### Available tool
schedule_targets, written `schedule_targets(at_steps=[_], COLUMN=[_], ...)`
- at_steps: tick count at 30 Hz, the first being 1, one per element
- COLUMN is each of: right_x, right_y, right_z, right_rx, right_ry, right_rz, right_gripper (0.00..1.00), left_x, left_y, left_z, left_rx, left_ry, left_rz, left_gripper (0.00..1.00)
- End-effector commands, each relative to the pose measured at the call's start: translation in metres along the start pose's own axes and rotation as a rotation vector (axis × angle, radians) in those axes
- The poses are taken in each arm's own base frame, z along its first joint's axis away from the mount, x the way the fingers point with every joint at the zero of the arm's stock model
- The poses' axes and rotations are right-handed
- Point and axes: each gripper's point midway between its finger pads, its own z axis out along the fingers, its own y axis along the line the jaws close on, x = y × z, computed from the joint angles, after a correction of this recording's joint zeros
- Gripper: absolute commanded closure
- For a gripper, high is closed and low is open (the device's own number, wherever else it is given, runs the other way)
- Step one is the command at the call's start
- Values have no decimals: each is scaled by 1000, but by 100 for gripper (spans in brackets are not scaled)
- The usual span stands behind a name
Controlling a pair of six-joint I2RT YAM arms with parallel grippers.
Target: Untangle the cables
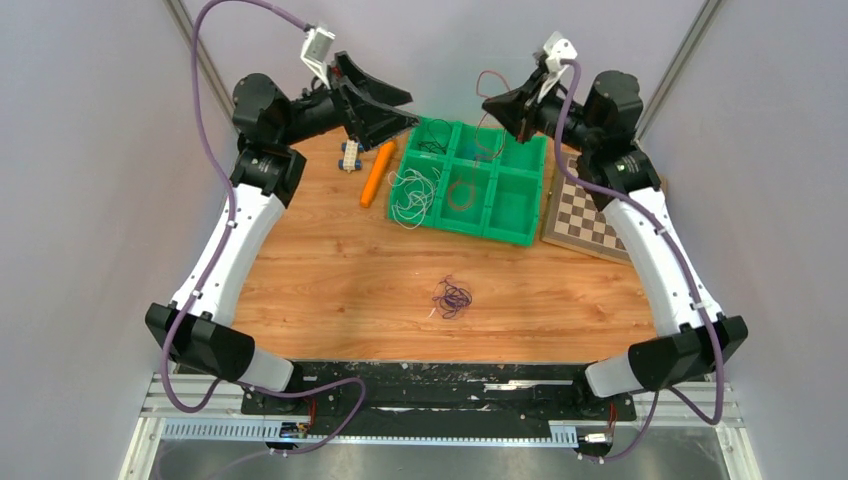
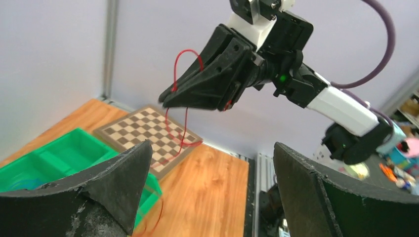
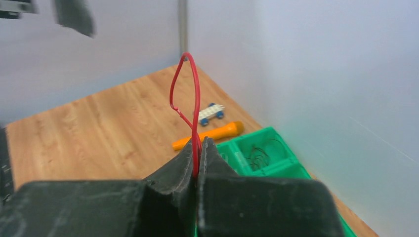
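The cables (image 1: 452, 297) look hair-thin, light and springy. The right hand (image 3: 197, 148) pinches the red cable (image 3: 195, 111) below its loop; the left hand (image 2: 212, 163) is spread. Probably best gripped near an end.

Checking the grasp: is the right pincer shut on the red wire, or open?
Shut. The right pincer pinches the red wire, whose loop stands above it.

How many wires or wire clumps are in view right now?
5: red wire pinched in the right gripper; purple clump on the table; white wire across the tray's left edge; dark wire in its far-left bin; blue wire in its far-middle bin. Others may be hidden.
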Motion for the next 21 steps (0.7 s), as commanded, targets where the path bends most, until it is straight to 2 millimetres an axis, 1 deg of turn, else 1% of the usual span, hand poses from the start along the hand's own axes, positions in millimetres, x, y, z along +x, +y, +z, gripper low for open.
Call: schedule_targets(at_steps=[1, 3, 7, 9, 10, 13, 16, 17, 18, 19, 20, 21], right_x=[-13, -9, 2, 11, 10, 29, 58, 70, 83, 103, 118, 133], right_y=[-53, -81, -143, -172, -186, -222, -247, -255, -260, -268, -273, -279], right_z=[1, 3, 5, 6, 7, 12, 22, 25, 29, 34, 37, 39], right_rx=[103, 152, 254, 292, 304, 336, 355, 359, 361, 367, 371, 381], right_ry=[-47, -55, -81, -86, -106, -103, -79, -68, -56, -36, -21, -6], right_rz=[24, 28, 46, 61, 53, 72, 83, 87, 93, 104, 107, 110], right_gripper=[100, 100, 100, 100, 100, 100, 100, 100, 100, 100, 100, 100], left_x=[-30, -24, -12, -4, -1, 10, 16, 17, 19, 19, 21, 20], left_y=[20, 38, 63, 71, 73, 84, 98, 101, 107, 109, 115, 116], left_z=[-26, -37, -52, -56, -57, -59, -60, -60, -61, -60, -61, -61], left_rx=[-116, -168, -234, -245, -243, -258, -280, -282, -289, -290, -294, -295], left_ry=[-87, -84, -61, -46, -36, -11, 4, 6, 10, 10, 14, 14], left_rz=[10, 8, 2, -2, -4, -1, -10, -14, -24, -28, -38, -41], left_gripper=[0, 0, 0, 0, 0, 0, 0, 0, 0, 0, 0, 0])
